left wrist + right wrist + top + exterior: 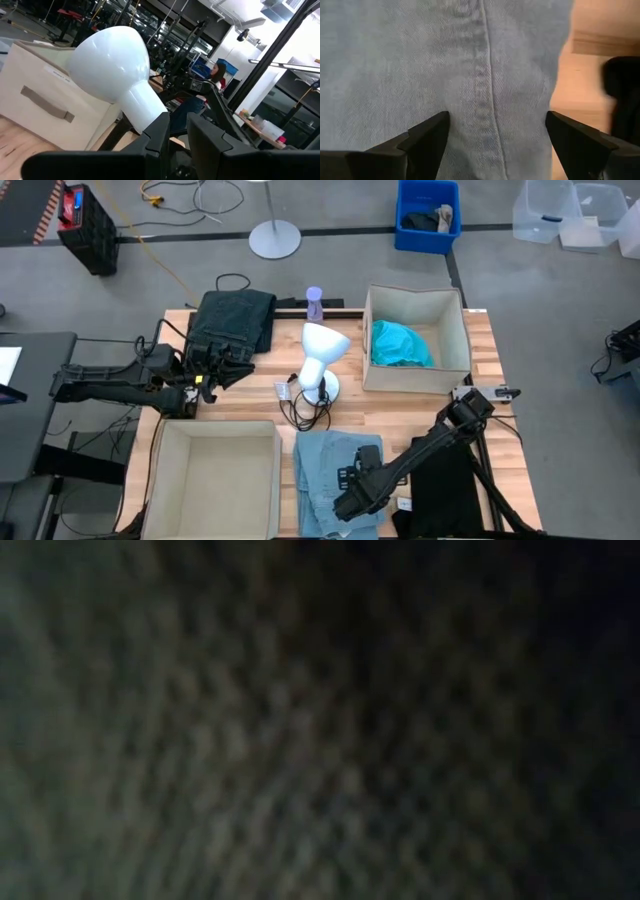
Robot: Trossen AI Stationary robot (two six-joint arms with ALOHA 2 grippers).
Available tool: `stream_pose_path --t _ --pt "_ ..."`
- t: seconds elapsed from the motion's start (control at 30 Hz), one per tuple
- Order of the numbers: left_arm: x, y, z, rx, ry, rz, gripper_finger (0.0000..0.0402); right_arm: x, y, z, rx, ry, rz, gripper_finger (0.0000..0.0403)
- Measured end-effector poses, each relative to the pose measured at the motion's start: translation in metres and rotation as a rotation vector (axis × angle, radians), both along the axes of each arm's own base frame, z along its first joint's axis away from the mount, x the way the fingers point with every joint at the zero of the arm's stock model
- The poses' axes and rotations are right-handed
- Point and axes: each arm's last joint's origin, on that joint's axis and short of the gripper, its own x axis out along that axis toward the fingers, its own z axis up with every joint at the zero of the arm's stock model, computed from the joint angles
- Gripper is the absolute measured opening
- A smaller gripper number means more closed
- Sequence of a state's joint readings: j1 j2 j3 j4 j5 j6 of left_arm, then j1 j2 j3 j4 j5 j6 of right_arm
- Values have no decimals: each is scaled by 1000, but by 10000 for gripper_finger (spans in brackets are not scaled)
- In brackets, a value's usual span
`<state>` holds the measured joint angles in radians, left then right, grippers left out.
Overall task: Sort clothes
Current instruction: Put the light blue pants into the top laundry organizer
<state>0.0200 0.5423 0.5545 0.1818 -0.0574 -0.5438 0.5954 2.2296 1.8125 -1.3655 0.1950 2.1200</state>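
The light blue denim jeans [325, 465] lie flat on the table's near middle. My right gripper [350, 488] hovers open just above them, pointing down, with one finger on each side of a seam [487, 85]. The black garment [445, 490] lies on the table's near right, under my right arm. The dark green trousers [238, 318] lie folded at the far left. My left gripper [218, 370] is at their near edge, slightly open and level, facing the white lamp [112, 55]. The teal shirt [400, 343] lies inside the far right beige box [462, 340].
A white desk lamp [320, 360] with its cord stands mid-table between the arms. An empty beige box [160, 480] stands at the near left. A small lilac bottle [314, 302] stands at the far edge. Dark woven cloth fills the low view.
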Motion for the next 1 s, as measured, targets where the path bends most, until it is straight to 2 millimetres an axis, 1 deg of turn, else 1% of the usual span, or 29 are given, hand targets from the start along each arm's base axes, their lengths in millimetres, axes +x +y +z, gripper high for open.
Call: stream_pose_path --t 0.1,0.23,0.33,0.4,0.53,0.6,0.7,0.77,0.93,0.97,1.0 --pt "0 0 0 0 2 0 61 4 -3 -20 39 -45 26 348" --pt "0 0 -1 0 7 0 61 13 -8 -37 119 -137 68 348" --pt "0 0 -1 -1 8 0 61 17 -12 -40 156 -140 54 347" --pt "0 0 -1 -1 8 0 61 19 -16 -40 166 -128 75 342" --pt "0 0 -1 -2 8 0 61 23 -21 -40 188 -112 120 311" --pt "0 0 -1 -1 8 0 61 24 -23 -41 189 -115 121 285" --pt "0 0 -1 -2 8 0 61 26 -26 -41 193 -118 118 230" --pt "0 0 -1 -2 9 0 61 27 -27 -41 193 -118 115 184" --pt "0 0 -1 0 8 0 61 28 -28 -40 192 -120 131 51" --pt "0 0 -1 0 8 0 61 28 -28 -40 188 -124 130 31" --pt "0 0 -1 0 8 0 61 29 -28 -39 181 -128 131 23"
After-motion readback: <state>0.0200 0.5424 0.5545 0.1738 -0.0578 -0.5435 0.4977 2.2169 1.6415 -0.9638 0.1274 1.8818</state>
